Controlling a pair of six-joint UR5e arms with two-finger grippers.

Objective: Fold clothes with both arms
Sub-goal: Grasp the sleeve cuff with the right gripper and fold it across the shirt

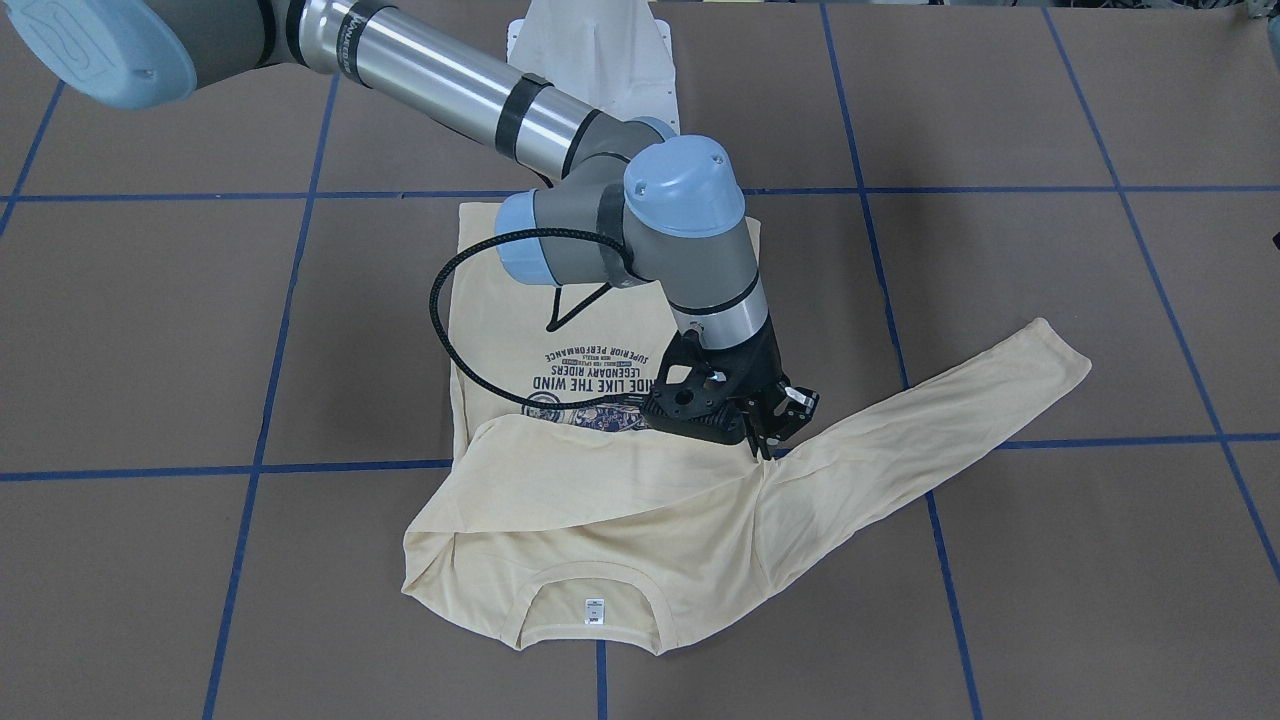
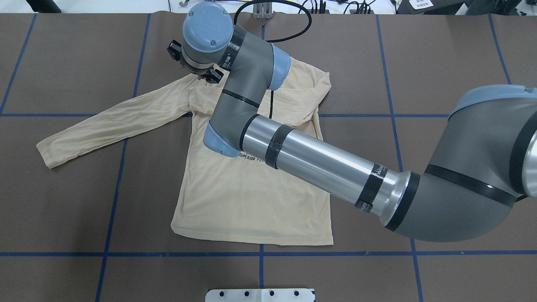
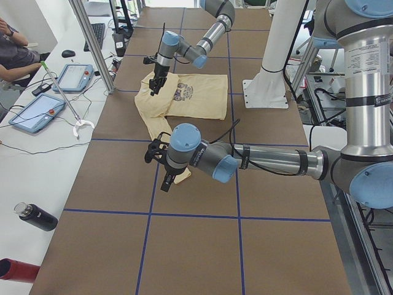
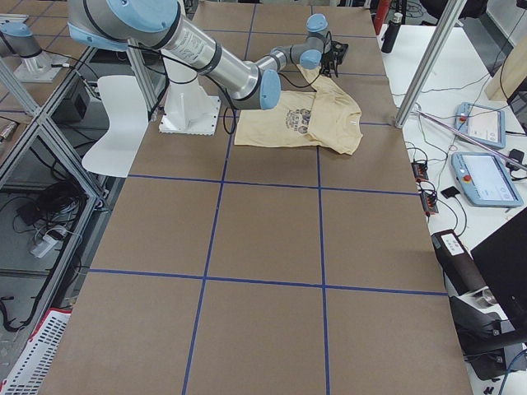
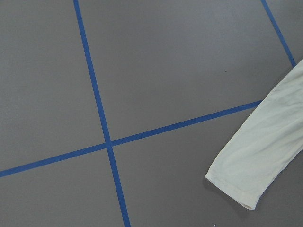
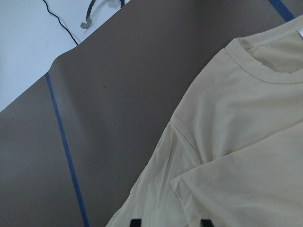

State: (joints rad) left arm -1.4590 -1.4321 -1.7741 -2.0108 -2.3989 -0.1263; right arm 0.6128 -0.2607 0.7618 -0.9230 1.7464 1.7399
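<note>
We place the right claw (image 1: 765, 440) low over the shirt (image 1: 560, 520), at the shoulder seam where the outstretched sleeve (image 1: 930, 420) leaves the body. In the right wrist view its two black fingertips (image 6: 135, 222) stand well apart. The end of the folded sleeve is still at them, so we read that claw as just opening to let it go.

The shirt lies on the table (image 1: 150, 330) beneath this claw. The collar (image 1: 590, 590) is on the claw's far side from the robot and the print (image 1: 590, 375) on its near side. A folded sleeve (image 1: 600, 450) lies across the chest just beside the claw, covering part of the print.

The left claw (image 3: 166, 178) shows only in the left side view, hanging above the table out past the cuff (image 5: 246, 175). It is spread wide.

We judge one sleeve fold just being laid down and the other not yet begun. Next, we think, the left claw must drop to the cuff, pinch one thin layer cleanly, and carry it across the chest. The right claw will need to clear that path.
</note>
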